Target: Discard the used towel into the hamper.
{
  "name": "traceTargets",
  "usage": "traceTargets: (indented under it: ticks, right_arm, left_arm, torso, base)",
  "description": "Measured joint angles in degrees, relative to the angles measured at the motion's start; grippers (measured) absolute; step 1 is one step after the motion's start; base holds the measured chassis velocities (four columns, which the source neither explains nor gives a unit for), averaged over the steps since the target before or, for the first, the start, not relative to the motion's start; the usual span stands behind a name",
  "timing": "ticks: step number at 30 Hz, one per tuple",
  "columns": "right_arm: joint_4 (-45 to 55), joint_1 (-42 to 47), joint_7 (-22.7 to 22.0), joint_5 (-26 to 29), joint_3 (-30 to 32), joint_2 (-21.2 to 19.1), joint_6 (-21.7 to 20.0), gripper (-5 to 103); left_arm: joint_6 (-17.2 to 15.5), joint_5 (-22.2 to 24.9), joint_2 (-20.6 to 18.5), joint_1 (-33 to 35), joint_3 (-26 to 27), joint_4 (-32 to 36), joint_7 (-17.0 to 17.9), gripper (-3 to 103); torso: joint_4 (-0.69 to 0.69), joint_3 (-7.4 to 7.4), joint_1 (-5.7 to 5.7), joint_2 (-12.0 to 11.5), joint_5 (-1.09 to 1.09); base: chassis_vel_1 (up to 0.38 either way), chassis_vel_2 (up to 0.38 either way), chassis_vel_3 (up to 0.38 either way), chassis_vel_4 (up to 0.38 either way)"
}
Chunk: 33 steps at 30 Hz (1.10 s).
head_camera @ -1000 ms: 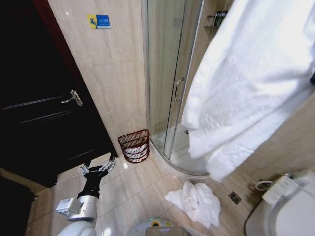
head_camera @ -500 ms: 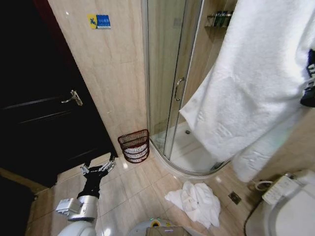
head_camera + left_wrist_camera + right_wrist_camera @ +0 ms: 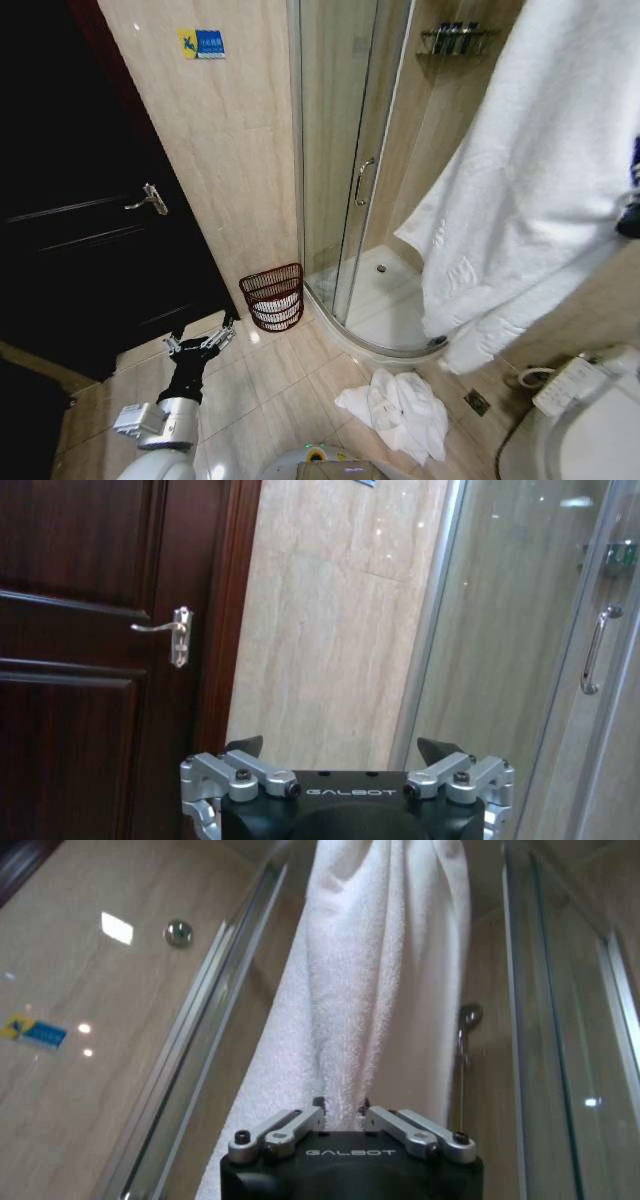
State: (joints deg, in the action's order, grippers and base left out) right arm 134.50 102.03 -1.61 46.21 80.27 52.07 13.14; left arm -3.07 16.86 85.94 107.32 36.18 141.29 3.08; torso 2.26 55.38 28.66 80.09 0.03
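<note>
White towel (image 3: 530,210) hangs lengthwise from right gripper's (image 3: 343,1111) fingers.

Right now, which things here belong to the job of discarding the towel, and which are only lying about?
For the job:
- towel, hanging from the right gripper, whose jaws are shut on it
- hamper, on the floor by the shower door

Only lying about:
- crumpled white cloth on the floor
- toilet
- door handle
- left gripper, low and open
</note>
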Motion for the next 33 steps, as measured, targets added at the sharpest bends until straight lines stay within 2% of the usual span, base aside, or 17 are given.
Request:
traceTargets:
  ticks: [6, 10, 22, 24, 27, 31, 33]
  right_arm:
    - [-0.41, -0.89, 0.49, -3.92, -5.75, 1.22, 1.1, 5]
    - [1.18, -1.91, 0.37, -4.6, -6.95, 1.22, 0.7, 5]
    - [6.94, -1.87, -0.94, -4.27, -2.62, -0.05, -0.11, 5]
    - [7.69, -2.84, -1.19, -4.77, -1.76, -1.11, -0.53, 5]
    - [8.75, -4.32, -2.17, -4.3, -0.95, -2.55, -1.18, 5]
    - [8.87, -5.57, -2.88, -2.49, -0.69, -4.77, -2.24, 5]
    - [8.85, -5.8, -3.01, -1.6, -0.67, -5.52, -2.56, 5]
  left_arm:
    - [0.0, 0.0, 0.0, 0.0, 0.0, 0.0, 0.0, 100]
    - [0.0, 0.0, 0.0, 0.0, 0.0, 0.0, 0.0, 100]
    - [0.0, 0.0, -0.01, 0.0, 0.0, 0.0, 0.0, 100]
    - [0.0, 0.0, 0.0, 0.0, 0.0, 0.0, 0.0, 100]
    - [0.0, 0.0, 0.0, 0.0, 0.0, 0.0, 0.0, 100]
    - [0.01, 0.0, 0.0, 0.0, 0.0, 0.0, 0.0, 100]
    - [0.01, 0.0, 0.0, 0.0, 0.0, 0.0, 0.0, 100]
  torso:
    - [0.01, 0.0, 0.0, 0.0, 0.0]
    - [0.02, 0.0, 0.0, 0.0, -0.04]
    - [0.01, 0.0, 0.0, 0.0, -0.02]
    - [0.01, 0.01, 0.0, -0.01, 0.02]
    - [0.02, -0.01, 0.0, 0.0, -0.1]
    - [0.03, 0.0, 0.0, -0.01, 0.02]
    - [0.02, -0.01, -0.01, 0.0, -0.06]
  base:
    - [0.0, 0.0, 0.0, 0.0]
    - [0.0, 0.0, 0.0, 0.0]
    - [0.0, 0.0, 0.0, 0.0]
    - [0.0, 0.0, 0.0, 0.0]
    - [0.0, 0.0, 0.0, 0.0]
    - [0.0, 0.0, 0.0, 0.0]
    - [0.0, 0.0, 0.0, 0.0]
